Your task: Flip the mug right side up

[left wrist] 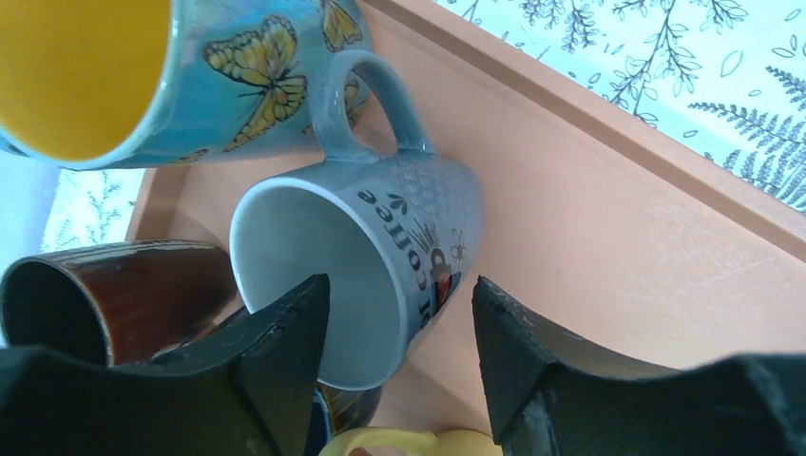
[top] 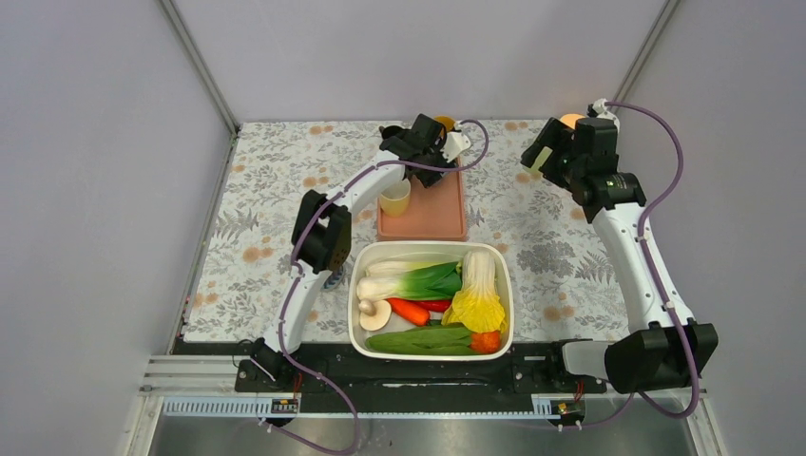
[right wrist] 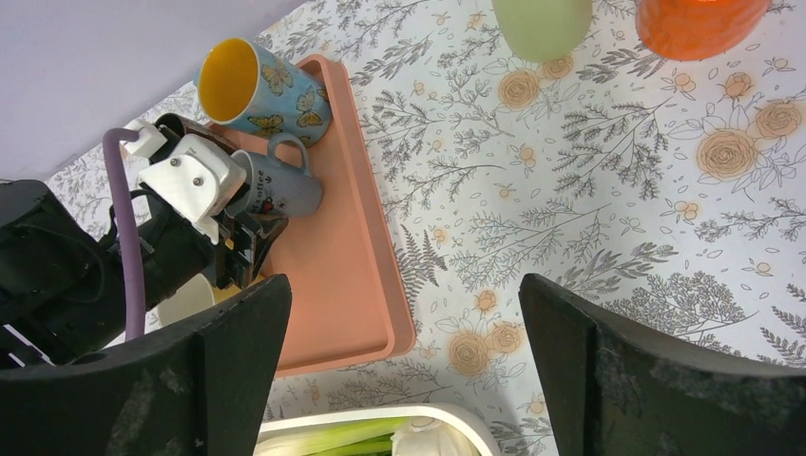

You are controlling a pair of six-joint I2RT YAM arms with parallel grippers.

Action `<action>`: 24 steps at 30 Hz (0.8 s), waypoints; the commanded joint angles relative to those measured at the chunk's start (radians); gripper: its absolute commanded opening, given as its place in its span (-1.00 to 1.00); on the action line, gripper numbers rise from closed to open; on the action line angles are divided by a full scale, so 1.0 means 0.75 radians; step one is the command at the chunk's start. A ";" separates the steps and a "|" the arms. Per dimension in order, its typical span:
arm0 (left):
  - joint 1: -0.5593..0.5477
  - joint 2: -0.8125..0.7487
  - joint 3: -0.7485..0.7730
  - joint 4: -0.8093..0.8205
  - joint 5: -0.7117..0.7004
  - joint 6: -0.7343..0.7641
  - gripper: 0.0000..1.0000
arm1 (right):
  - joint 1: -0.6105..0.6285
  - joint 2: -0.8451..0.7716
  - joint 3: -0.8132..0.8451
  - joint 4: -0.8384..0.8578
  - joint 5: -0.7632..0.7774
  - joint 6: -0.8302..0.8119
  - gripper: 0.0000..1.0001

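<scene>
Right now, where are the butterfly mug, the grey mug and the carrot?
butterfly mug (left wrist: 257, 57), left wrist view, blue outer wall.
grey mug (left wrist: 428, 204), left wrist view, printed side.
carrot (top: 409, 310), top view, its middle.

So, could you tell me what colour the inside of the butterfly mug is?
Yellow inside the butterfly mug, clearest in the left wrist view.

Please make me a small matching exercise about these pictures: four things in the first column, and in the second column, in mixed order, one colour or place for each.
Things
1. grey mug
2. butterfly mug
3. brown mug
4. carrot

Colour or place
a. in the white tub
b. dark inside
c. white inside, the word "coffee" outside
d. yellow inside

Pairs: 1-c, 2-d, 3-b, 4-a
</scene>
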 commanded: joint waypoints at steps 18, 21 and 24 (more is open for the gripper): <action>0.001 -0.197 0.044 0.014 0.284 -0.061 0.44 | -0.149 0.108 0.181 -0.103 0.162 -0.188 0.99; 0.001 -0.210 0.042 0.009 0.296 -0.075 0.47 | -0.185 0.135 0.195 -0.102 0.197 -0.165 0.99; 0.003 -0.227 0.064 -0.009 0.304 -0.092 0.49 | -0.236 0.171 0.211 -0.103 0.193 -0.101 0.99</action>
